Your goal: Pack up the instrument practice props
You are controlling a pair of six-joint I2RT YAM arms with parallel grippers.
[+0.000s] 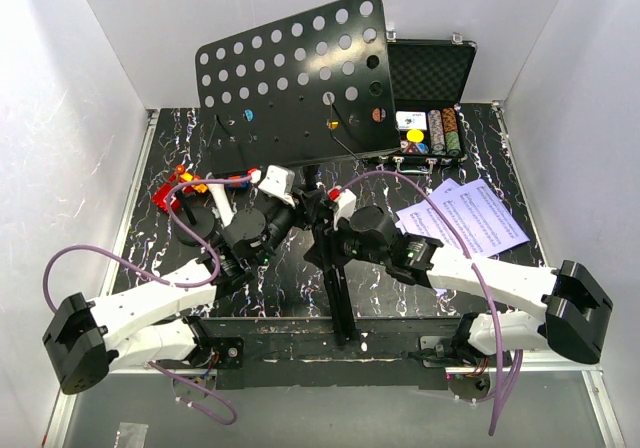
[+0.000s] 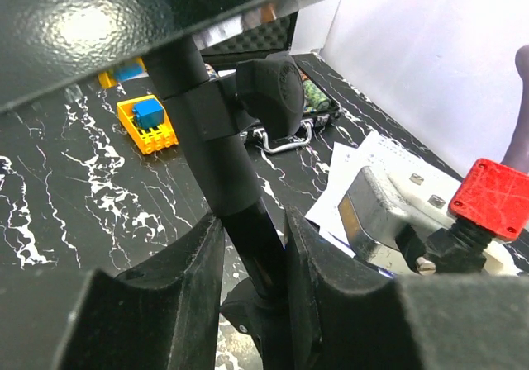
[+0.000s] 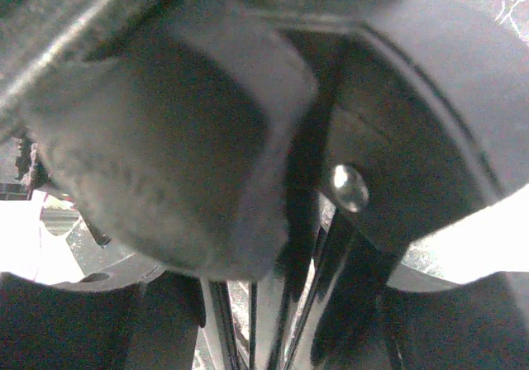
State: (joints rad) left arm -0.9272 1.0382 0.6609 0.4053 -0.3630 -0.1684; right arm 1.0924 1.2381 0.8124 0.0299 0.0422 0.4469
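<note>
Left wrist view: stand pole between the jaws
Music stand stands mid-table; its pole rises through the left gripper, fingers close either side, grip unclear; right gripper just beside it, state unreadable

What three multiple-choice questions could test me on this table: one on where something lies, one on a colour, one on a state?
1. Beside the stand, the sheets lie on its: A left; B right; C far side.
2. The block holding a blue piece is: A orange; B green; C white.
3. The case is: A shut; B tipped over; C open.
Answers: B, the top view shows them right of the stand; A, the left wrist view shows orange; C, its chips show.
</note>
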